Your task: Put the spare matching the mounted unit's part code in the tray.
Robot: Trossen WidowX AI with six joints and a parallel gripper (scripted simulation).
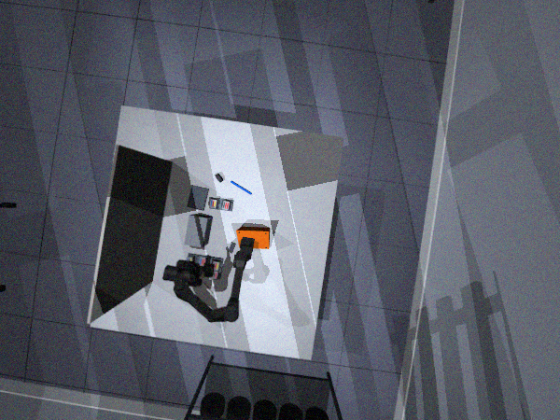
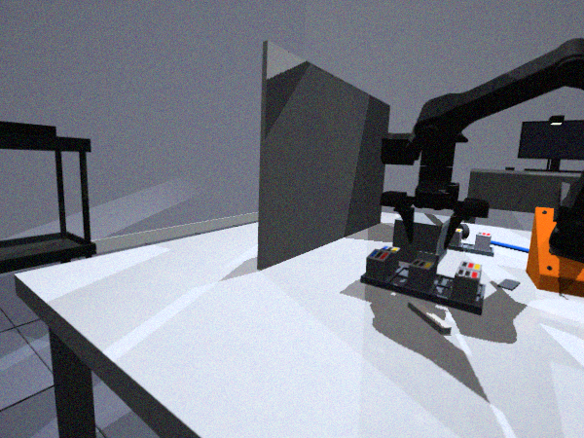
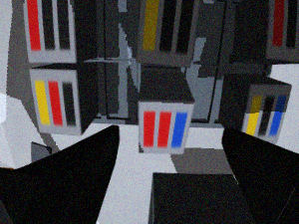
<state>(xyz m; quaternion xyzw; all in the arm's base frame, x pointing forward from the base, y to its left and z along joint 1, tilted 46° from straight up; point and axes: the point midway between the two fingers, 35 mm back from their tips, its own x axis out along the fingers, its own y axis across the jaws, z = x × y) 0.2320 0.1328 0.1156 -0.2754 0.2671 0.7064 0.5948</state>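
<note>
The spares sit upright in a dark rack on the counter, each a grey block with three coloured stripes on top. In the wrist view, the far row reads red-black-black, yellow-black-black and red-black. The near row reads yellow-red-black, red-red-blue and yellow-black-blue. The red-red-blue spare stands slightly forward of its neighbours. The mounted unit stands just behind the rack. The tray lies further along the counter.
</note>
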